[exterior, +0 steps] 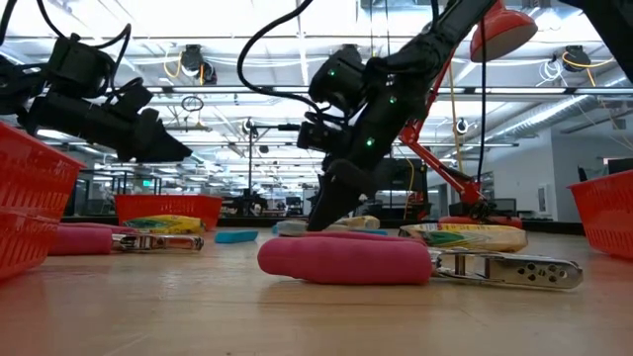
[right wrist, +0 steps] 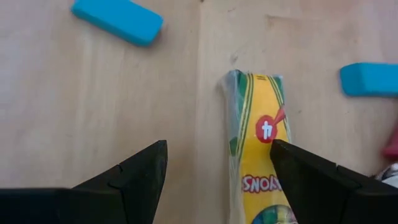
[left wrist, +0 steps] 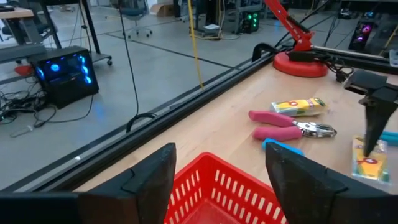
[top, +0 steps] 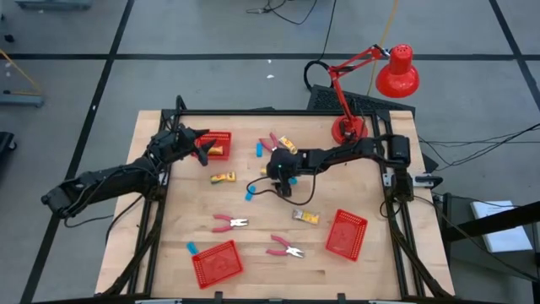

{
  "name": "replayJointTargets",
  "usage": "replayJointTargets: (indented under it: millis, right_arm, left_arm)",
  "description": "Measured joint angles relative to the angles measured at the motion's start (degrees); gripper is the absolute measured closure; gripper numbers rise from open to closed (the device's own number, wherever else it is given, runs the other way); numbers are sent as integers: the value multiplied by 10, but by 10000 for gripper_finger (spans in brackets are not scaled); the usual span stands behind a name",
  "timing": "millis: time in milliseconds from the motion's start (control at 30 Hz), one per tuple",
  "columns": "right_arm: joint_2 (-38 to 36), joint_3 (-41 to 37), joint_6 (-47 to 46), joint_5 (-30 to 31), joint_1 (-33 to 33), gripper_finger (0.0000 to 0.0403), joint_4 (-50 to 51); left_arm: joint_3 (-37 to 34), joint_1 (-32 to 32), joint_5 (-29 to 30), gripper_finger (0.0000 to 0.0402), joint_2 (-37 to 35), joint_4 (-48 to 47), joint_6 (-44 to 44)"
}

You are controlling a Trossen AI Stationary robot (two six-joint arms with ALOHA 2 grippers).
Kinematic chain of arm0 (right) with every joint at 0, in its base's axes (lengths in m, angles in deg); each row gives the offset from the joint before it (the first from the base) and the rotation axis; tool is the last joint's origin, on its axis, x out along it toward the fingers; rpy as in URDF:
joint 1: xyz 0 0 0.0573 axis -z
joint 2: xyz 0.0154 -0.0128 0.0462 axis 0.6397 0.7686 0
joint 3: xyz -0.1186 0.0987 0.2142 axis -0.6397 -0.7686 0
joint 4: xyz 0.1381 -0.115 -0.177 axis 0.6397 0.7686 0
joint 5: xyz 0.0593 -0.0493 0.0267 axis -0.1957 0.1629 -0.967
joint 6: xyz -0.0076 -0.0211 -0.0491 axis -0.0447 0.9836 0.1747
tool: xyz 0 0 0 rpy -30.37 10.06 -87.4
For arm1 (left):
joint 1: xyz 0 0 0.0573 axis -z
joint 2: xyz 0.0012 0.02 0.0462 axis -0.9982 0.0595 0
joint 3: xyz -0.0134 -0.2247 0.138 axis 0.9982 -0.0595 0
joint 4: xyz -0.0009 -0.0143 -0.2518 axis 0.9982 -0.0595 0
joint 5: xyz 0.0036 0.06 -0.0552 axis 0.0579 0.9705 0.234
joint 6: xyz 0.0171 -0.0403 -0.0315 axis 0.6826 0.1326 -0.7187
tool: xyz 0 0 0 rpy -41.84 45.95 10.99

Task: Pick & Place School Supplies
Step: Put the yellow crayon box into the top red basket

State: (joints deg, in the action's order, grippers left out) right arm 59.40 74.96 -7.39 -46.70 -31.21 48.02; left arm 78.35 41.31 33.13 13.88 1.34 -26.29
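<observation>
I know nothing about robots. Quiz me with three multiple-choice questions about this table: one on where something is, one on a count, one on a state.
1. The left end effector hangs above:
A. the desk lamp
B. a red basket
C. a pair of pink-handled pliers

2. How many red baskets are on the table?
A. one
B. two
C. three

3. The right end effector is:
A. open, over a yellow crayon pack
B. shut on a blue eraser
C. shut on pink pliers

Answers:
1. B: the left end effector sits over the far-left basket, whose rim shows at the bottom of its wrist view.
2. C: besides that one, the high view shows a near-left basket and a right basket.
3. A: the right end effector has its fingers spread, with the crayon pack lying on the wood between them.
</observation>
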Motion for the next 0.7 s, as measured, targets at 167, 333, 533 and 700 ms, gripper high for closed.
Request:
replayJointTargets:
  millis: [167,333,533,700]
  right_arm:
    - [0,0,17,16,5,126,3]
    - [0,-1,23,59,0,126,-2]
    - [-2,-1,24,61,5,126,3]
    - [0,-1,25,60,12,126,2]
  left_arm:
    - [0,0,-1,156,0,1,-2]
    - [0,0,-4,156,0,1,-2]
    - [0,0,-14,156,0,10,-2]
    - [0,0,-17,156,0,12,-5]
